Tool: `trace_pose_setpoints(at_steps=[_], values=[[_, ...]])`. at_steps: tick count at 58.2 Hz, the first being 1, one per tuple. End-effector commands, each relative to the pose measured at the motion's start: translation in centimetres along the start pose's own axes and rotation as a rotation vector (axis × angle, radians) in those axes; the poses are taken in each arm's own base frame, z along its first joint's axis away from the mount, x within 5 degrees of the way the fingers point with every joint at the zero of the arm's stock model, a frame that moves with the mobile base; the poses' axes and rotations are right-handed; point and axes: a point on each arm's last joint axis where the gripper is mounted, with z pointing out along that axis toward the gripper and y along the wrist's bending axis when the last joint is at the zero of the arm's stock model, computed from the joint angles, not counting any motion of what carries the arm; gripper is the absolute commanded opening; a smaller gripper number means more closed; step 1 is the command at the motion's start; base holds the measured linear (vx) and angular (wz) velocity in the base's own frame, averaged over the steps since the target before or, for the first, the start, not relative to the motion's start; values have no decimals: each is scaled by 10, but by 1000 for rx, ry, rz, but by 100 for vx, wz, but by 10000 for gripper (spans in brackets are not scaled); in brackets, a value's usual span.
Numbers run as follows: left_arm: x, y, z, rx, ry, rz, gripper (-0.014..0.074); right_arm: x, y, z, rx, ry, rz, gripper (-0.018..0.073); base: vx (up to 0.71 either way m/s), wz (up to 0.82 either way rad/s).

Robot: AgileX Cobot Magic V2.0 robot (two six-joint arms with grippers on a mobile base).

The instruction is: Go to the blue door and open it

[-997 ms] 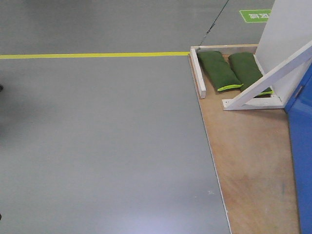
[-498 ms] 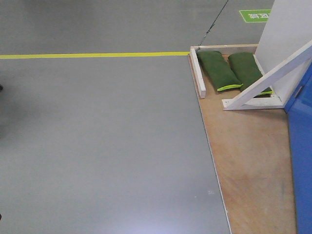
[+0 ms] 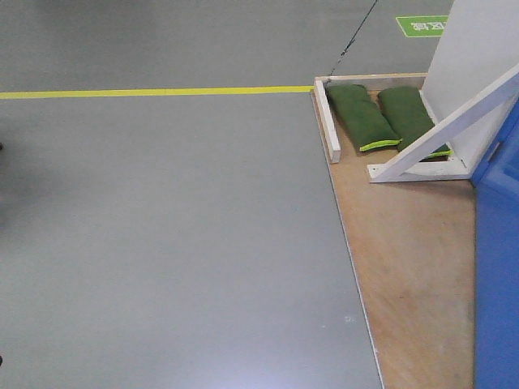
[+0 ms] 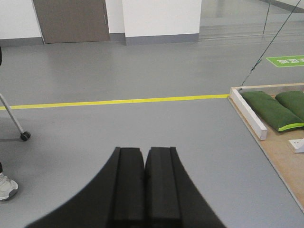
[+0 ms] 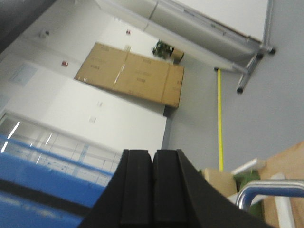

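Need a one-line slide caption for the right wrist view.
Right gripper with black fingers shut, empty; glossy bright-blue door panel lower left, curved silver metal bar lower right.

**No readable text: one floor sign, illegible**

Green floor sign [image 3: 422, 25] with white characters lies on the grey floor at the top right of the front view. It is cut by the white panel's edge and too blurred to read. The left wrist view shows it far right, also illegible. Cardboard sheet [image 5: 137, 78] on the wall in the right wrist view has faint print, too small to read.
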Motion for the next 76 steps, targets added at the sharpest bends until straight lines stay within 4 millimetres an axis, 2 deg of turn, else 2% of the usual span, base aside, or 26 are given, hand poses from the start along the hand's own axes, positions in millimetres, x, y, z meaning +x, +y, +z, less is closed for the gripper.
trace_pose_setpoints(at_steps=[1,10,25,32,47,54,61,76], values=[[-17,0,-4,0,-122,-10,73,26,28,-20,-87,265,50,11,0,-1],[-17,0,-4,0,-122,-10,73,45,39,-35,-135,457,94,11,0,0],[-17,0,-4,0,-122,-10,73,93,68,-73,-270,837,102,11,0,-1],[-17,0,-4,0,-122,-10,73,105,80,-86,-334,904,111,11,0,-2],[-17,0,-4,0,-122,-10,73,112,94,-120,-426,960,69,11,0,0],[-17,0,-4,0,-122,-10,73,120,103,-132,-486,1033,109,11,0,0],[-17,0,-4,0,-122,-10,73,120,108,-125,-507,997,187,11,0,0],[-17,0,-4,0,-122,-10,73,113,101,-67,-419,681,312,11,0,0]])
